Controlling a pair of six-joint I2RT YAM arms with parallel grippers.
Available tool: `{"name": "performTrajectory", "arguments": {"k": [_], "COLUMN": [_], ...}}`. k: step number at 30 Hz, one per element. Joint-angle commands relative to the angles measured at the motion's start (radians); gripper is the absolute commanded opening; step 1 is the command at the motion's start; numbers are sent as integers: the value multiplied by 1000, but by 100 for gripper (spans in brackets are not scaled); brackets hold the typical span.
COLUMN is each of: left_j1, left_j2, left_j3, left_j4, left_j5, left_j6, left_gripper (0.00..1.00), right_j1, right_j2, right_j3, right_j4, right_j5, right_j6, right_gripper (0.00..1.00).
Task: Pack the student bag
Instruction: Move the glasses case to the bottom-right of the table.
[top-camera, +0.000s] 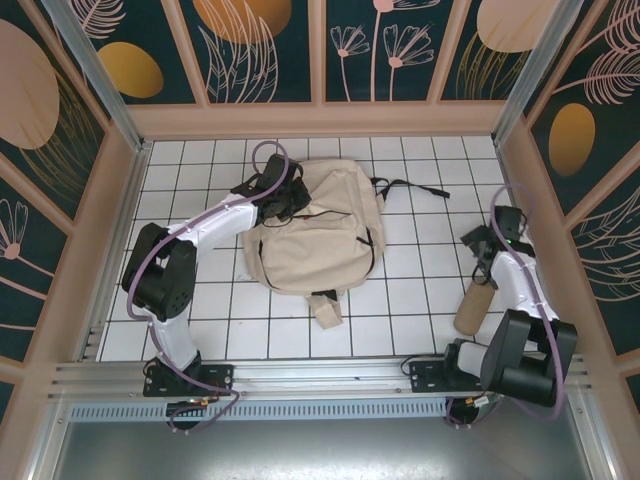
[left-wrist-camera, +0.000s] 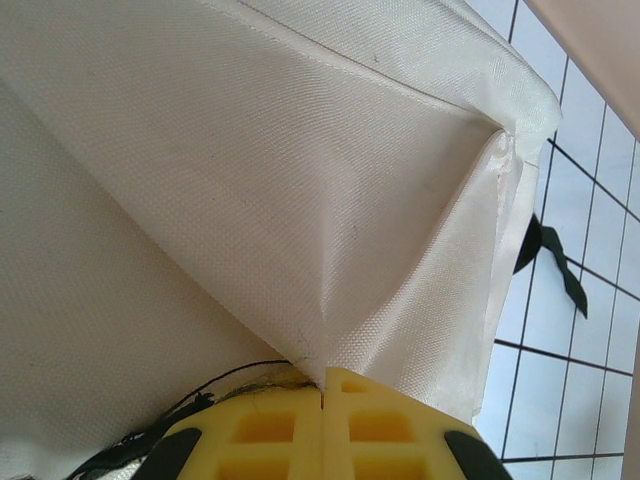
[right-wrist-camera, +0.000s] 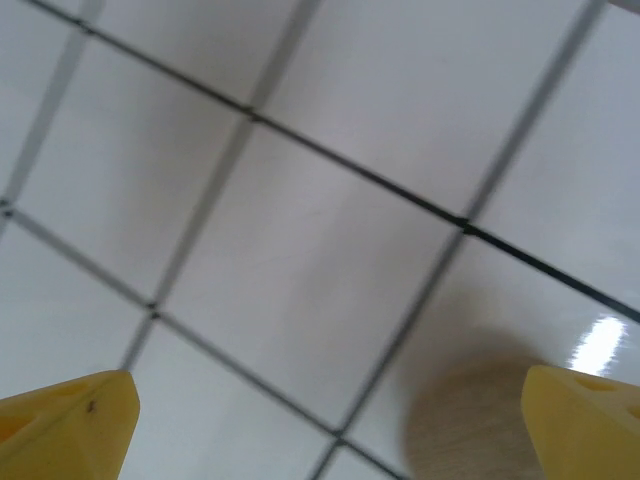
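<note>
**1. Left pincer.** I read the left pincer (top-camera: 284, 200) as clenched. In its wrist view the two yellow fingers (left-wrist-camera: 250, 430) meet with no gap, and a fold of cream cloth runs straight into the line where they close. Creases fan outward from that point. A dark zipper line or thread lies just beside the tips, on their left. I log this pincer as grasping the student bag (top-camera: 315, 235) by that fold.

**2. Student bag.** From above, the bag lies flat on the tiled table (top-camera: 420, 300). Its upper left corner sits at the left pincer. The body spreads away from that pincer toward the right arm's side and toward the arm bases. A black strap (top-camera: 410, 187) trails off the bag's far edge, well apart from the left pincer. A small beige loop (top-camera: 327, 310) lies at the bag's near end, nearer the bases than the left pincer.

**3. Right pincer.** The right pincer (right-wrist-camera: 330, 430) is released. Its yellow fingertips stand at opposite lower corners of the wrist view, with bare white tiles and dark grout lines between them. It grips nothing. From above it hangs over the table, well apart from the bag.

**4. Other item.** A tan cylinder (top-camera: 473, 308) lies beside the right arm, nearer its base than the right pincer. A blurred tan patch near the right-hand fingertip in the wrist view may be the same item; I cannot tell.
</note>
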Motion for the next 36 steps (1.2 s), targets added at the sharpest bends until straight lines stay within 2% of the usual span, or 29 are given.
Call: {"name": "performTrajectory", "arguments": {"k": [1, 6, 16, 18, 21, 25, 27, 31, 36], "left_j1": [15, 18, 21, 20, 20, 20, 20, 20, 21], "left_j2": [-47, -44, -35, -32, -23, -12, -12, -15, -25], "left_j3": [-3, -1, 1, 6, 13, 21, 18, 11, -3], "left_j4": [-17, -22, -11, -12, -12, -11, -5, -4, -5], "left_j5": [-26, -23, -9, -7, -6, -5, -3, 0, -7], "left_j6": [33, 37, 39, 39, 43, 43, 40, 41, 46], "left_gripper": [0, 0, 0, 0, 0, 0, 0, 0, 0], "right_j1": [-79, -154, -146, -105, 11, 274, 350, 423, 433], "right_j2": [-33, -33, -58, -75, -94, -83, -30, 81, 113], "right_j3": [-42, -90, -185, -187, -182, -175, -156, -115, -87], "right_j4": [-56, -59, -37, -46, -56, -22, -2, 0, -37], "right_j5": [-67, -50, -231, -241, -247, -218, -210, -176, -129], "right_j6": [-23, 39, 105, 121, 185, 343, 373, 373, 378], "right_gripper": [99, 99, 99, 99, 99, 99, 99, 99, 96]}}
